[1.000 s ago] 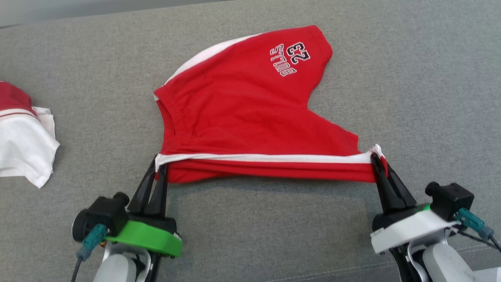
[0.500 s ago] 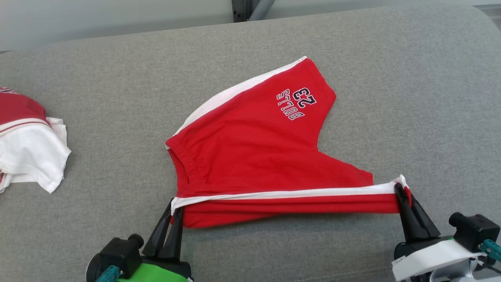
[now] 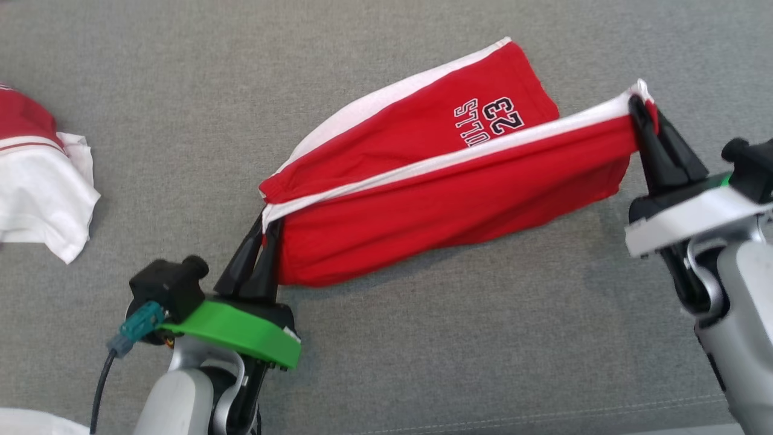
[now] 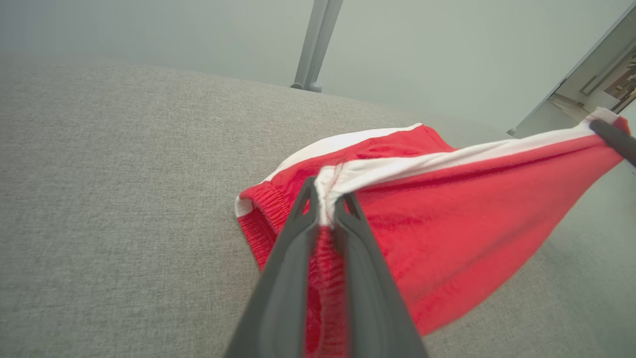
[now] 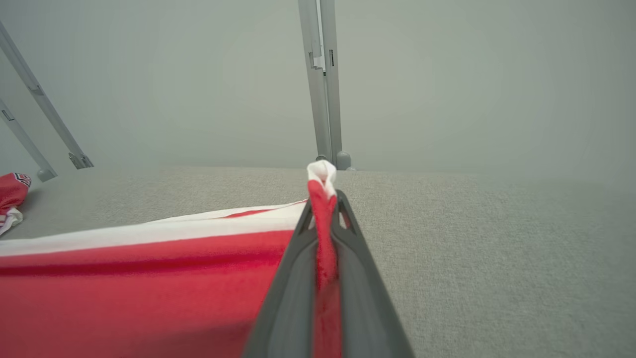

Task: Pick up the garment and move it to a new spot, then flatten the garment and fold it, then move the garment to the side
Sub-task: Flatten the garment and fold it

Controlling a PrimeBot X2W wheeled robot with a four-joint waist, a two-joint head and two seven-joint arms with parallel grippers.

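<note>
Red jersey shorts (image 3: 435, 199) with white side stripes and a "23" print sit mid-way across the grey fabric-covered bench (image 3: 423, 362), part lying, part lifted. A crumpled red-and-white garment (image 3: 36, 187) rests at the bench's left side. Left fingers (image 3: 244, 266), nearer the bench's front, are pinched tight on the waistband corner. The right fingers (image 3: 661, 151), farther back and right, clamp the hem corner, with the striped edge taut between them. I judge the fold is under way. Next, carry that edge over to the far stripe, lower it evenly, then let go.
</note>
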